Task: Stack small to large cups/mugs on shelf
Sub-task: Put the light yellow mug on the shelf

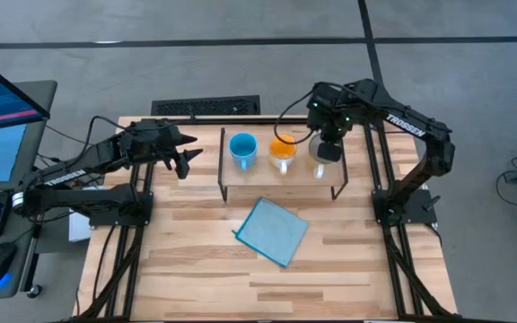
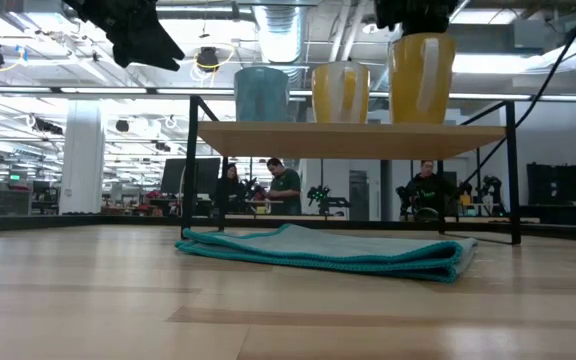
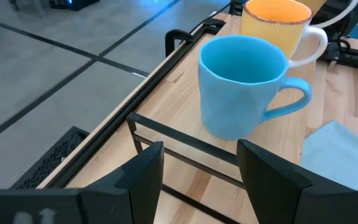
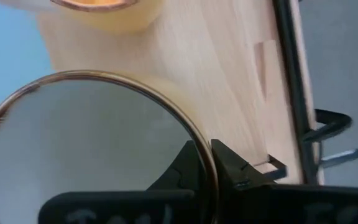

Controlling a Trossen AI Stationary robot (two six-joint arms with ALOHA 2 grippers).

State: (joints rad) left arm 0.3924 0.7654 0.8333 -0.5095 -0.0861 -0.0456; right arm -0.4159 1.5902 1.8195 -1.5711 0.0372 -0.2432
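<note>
Nearest the low camera lies the blue cloth (image 2: 328, 250), folded flat on the tabletop (image 1: 196, 269) in front of the shelf (image 2: 353, 139) and partly under it.

Progress, as I judge it: all three mugs now stand on the shelf in one row. Light-blue mug (image 1: 243, 148) at one end, orange mug (image 1: 283, 149) in the middle, just beside it but apart. The large cream mug (image 4: 86, 149) is at the far end from the blue one, beyond the orange. The order small to large looks correct.

What is left: release of the last mug. My right gripper (image 4: 211, 163) sits over the cream mug with its fingers clamped on the rim, one inside and one outside. From the low view I cannot tell whether the mug base is fully seated on the board. I expect to open, lift clear, retract.

Left gripper (image 3: 197, 171) hovers off the blue-mug end of the shelf, jaws apart, holding nothing.

Contents: light-blue mug is empty. Cream mug interior looks bare. Orange mug interior shows only its orange glaze; nothing seen inside.
</note>
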